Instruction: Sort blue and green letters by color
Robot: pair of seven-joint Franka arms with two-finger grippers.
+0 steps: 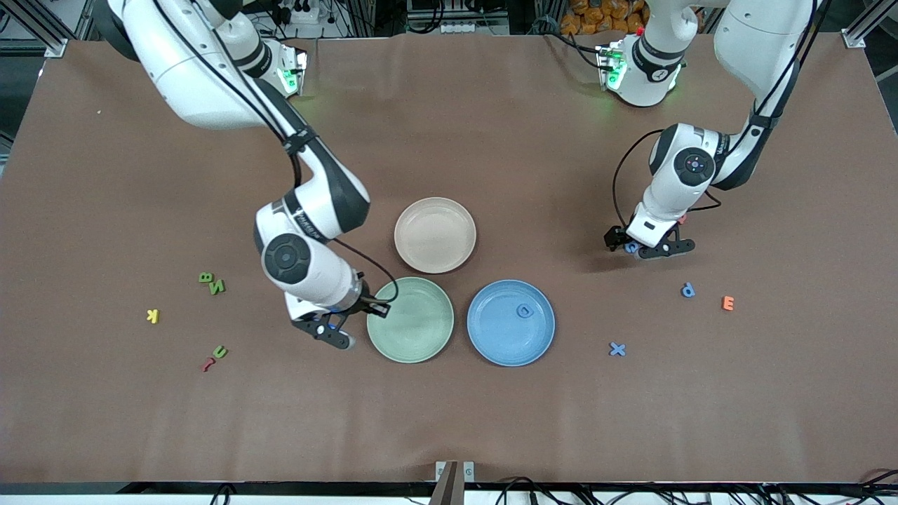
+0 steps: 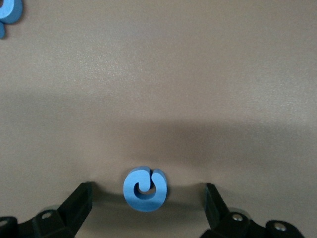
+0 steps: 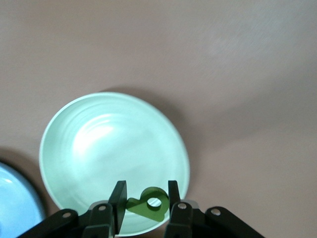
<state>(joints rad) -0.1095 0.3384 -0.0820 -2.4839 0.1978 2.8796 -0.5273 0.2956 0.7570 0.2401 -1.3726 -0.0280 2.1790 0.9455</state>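
My right gripper [image 1: 335,335] [image 3: 146,198] is shut on a green letter b [image 3: 150,202] and holds it over the rim of the green plate [image 1: 421,330] [image 3: 114,148], which holds no letters. My left gripper [image 1: 642,249] [image 2: 146,198] is open and low at the table, its fingers either side of a blue G [image 2: 144,188] [image 1: 633,247] without touching it. A blue D [image 1: 525,310] lies in the blue plate [image 1: 505,344]. A blue P [image 1: 687,290] [image 2: 9,12] and a blue X [image 1: 617,348] lie on the table near the left arm. A green B [image 1: 205,278], N [image 1: 218,286] and u [image 1: 220,351] lie near the right arm's end.
A beige plate [image 1: 435,235] with nothing in it stands farther from the front camera than the two coloured plates. A yellow K [image 1: 153,315] and a dark red squiggle [image 1: 208,364] lie among the green letters. An orange E [image 1: 728,303] lies beside the blue P.
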